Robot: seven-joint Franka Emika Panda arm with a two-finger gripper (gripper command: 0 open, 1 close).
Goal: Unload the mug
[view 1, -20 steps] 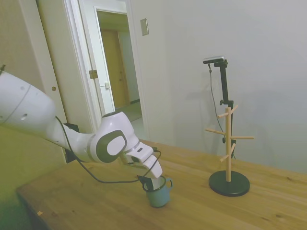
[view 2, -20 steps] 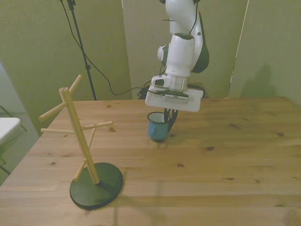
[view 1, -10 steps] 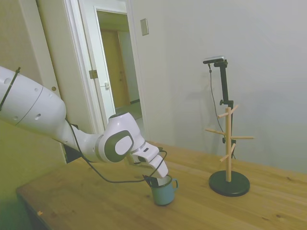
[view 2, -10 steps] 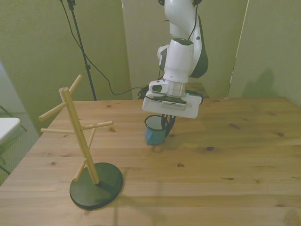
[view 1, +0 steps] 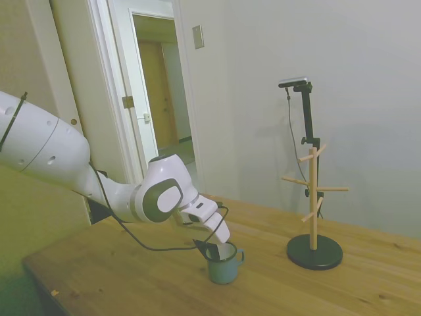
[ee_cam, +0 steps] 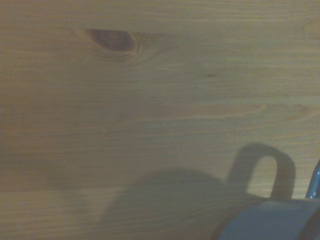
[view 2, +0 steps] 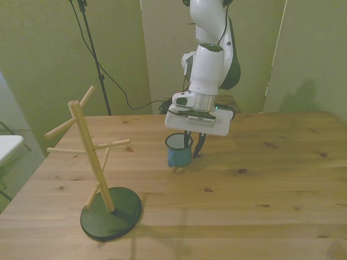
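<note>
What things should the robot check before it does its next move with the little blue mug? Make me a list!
1. Is the mug off the wooden peg tree? Ok: it sits well apart from the tree, and no peg holds anything.
2. Is the mug upright? Ok: its open mouth faces up in the side and front views.
3. Is the mug resting on the table? Ok: its bottom sits on the wood.
4. Is the pincer at the mug? Ok: it reaches down at the rim.
5. Is the pincer open or shut? Slightly open: its two fingers stand apart below the white hand.
6. Is there bare table around the mug? Ok: nothing lies near it.
</note>
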